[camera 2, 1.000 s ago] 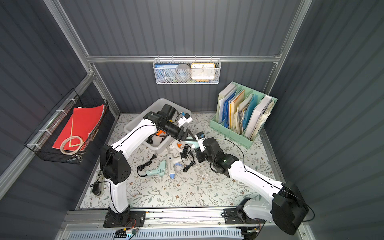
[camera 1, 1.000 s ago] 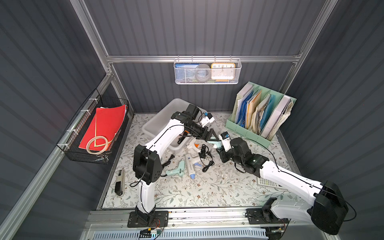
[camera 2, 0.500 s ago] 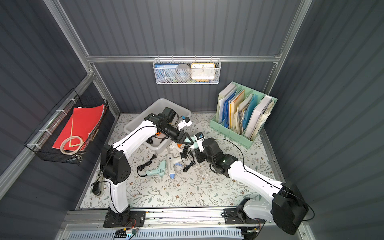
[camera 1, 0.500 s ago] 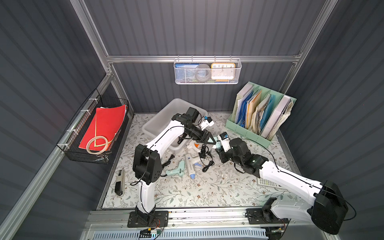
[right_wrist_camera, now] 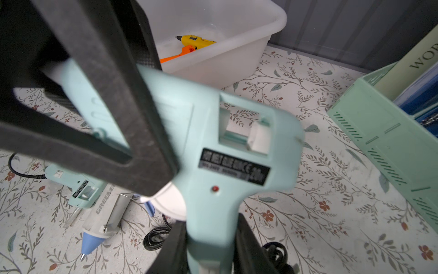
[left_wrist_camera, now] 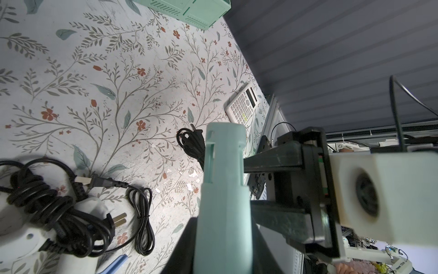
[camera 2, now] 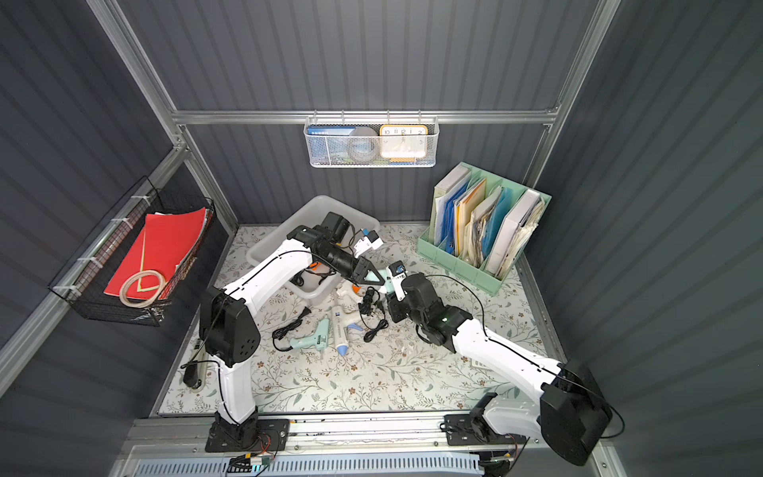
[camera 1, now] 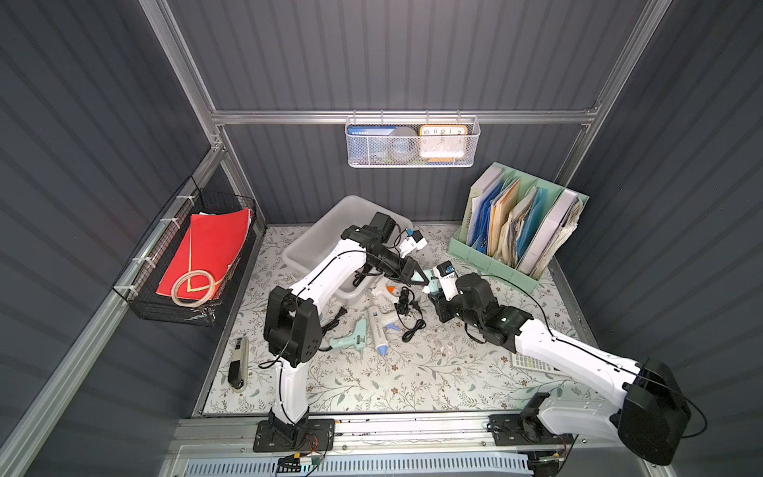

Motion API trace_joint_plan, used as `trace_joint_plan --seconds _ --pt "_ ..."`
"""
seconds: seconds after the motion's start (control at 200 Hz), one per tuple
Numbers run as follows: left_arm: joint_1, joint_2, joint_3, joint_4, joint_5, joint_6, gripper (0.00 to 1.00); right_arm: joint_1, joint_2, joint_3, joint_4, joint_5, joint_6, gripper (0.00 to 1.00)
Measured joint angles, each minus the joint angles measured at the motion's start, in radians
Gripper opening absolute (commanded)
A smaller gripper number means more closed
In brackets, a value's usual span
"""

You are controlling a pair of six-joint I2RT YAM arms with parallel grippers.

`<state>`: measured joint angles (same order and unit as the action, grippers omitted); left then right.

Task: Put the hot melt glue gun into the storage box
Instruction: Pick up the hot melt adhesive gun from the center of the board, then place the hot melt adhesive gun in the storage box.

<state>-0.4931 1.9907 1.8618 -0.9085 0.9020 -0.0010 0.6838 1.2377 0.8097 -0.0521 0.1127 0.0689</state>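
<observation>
A mint hot melt glue gun (camera 1: 432, 280) (right_wrist_camera: 213, 132) hangs above the mat, to the right of the storage box (camera 1: 313, 239) (camera 2: 280, 235). My right gripper (right_wrist_camera: 211, 237) (camera 1: 438, 294) is shut on its handle. My left gripper (left_wrist_camera: 222, 227) (camera 1: 416, 276) is shut on its barrel (left_wrist_camera: 225, 178), and its black fingers (right_wrist_camera: 106, 95) clamp it from both sides. The translucent whitish box (right_wrist_camera: 237, 54) stands at the back left with a yellow glue gun (right_wrist_camera: 196, 40) inside.
Another mint glue gun (camera 1: 351, 336), a white one with a blue tip (camera 1: 377, 330) and coiled black cords (camera 1: 406, 307) lie on the mat below the held gun. A mint file organiser (camera 1: 516, 231) stands back right. A calculator (camera 1: 526, 363) lies near my right arm.
My left gripper has moved in to the mint gun and its jaws have closed on the barrel. My right gripper has kept its hold on the handle.
</observation>
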Motion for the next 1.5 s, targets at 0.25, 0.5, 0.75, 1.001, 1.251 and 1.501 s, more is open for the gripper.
trace_joint_plan --seconds 0.25,0.5,0.75,1.001,1.251,1.501 --pt "0.033 -0.056 -0.076 0.096 -0.027 -0.105 0.0 0.003 -0.01 0.0 0.014 0.024 0.002 0.85" --pt "0.213 -0.231 -0.261 0.279 -0.116 -0.268 0.0 0.006 -0.113 -0.001 0.045 0.076 0.009 0.99" --pt "0.286 -0.421 -0.357 0.428 -0.307 -0.383 0.0 0.006 -0.173 -0.001 0.047 0.144 0.043 0.99" --pt "0.379 -0.519 -0.423 0.513 -0.558 -0.471 0.0 0.006 -0.167 -0.016 0.048 0.204 0.089 0.99" --pt "0.468 -0.496 -0.543 0.62 -0.629 -0.571 0.0 0.006 -0.111 -0.016 0.048 0.227 0.159 0.99" --pt "0.521 -0.394 -0.591 0.746 -0.589 -0.656 0.0 0.006 -0.056 -0.011 0.038 0.225 0.226 0.99"
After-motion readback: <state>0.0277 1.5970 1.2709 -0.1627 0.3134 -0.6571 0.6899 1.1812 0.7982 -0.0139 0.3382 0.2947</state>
